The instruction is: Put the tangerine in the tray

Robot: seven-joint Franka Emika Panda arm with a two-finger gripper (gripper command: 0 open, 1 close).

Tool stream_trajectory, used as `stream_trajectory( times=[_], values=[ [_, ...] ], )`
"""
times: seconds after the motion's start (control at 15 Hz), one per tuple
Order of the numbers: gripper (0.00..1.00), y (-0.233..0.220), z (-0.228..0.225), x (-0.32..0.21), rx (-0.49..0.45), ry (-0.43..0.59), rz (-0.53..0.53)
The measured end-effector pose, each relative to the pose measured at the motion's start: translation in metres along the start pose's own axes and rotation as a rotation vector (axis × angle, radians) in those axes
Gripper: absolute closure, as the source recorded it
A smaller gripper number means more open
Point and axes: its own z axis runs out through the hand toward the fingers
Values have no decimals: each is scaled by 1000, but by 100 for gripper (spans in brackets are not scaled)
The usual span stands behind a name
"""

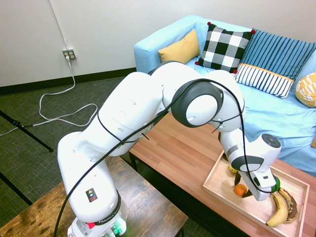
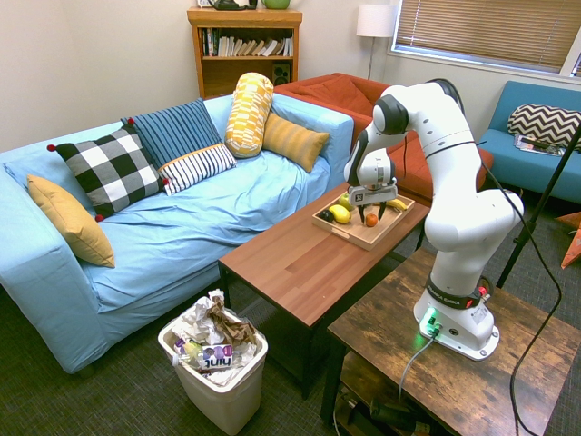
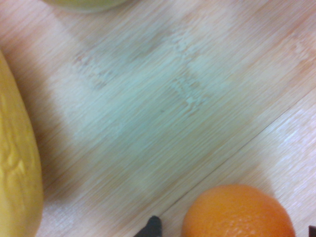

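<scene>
Orange fruit: small round bright orange tangerine sits inside the shallow light-wood tray, beside its yellow banana.
Gripper: low over the tangerine, fingers straddling it; grasp or release, cannot tell.
Judgement: placement looks nearly complete.

Tray pale matt grained wood; tangerine dimpled, slightly glossy.

White "FRANKA" lettering, partly legible, on the black band around the arm's base
</scene>
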Motion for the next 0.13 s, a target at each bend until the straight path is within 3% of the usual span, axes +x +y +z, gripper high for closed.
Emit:
stream_trajectory(
  times=[0.13],
  values=[
    [0, 3, -23, 8, 27, 18, 2]
  ],
)
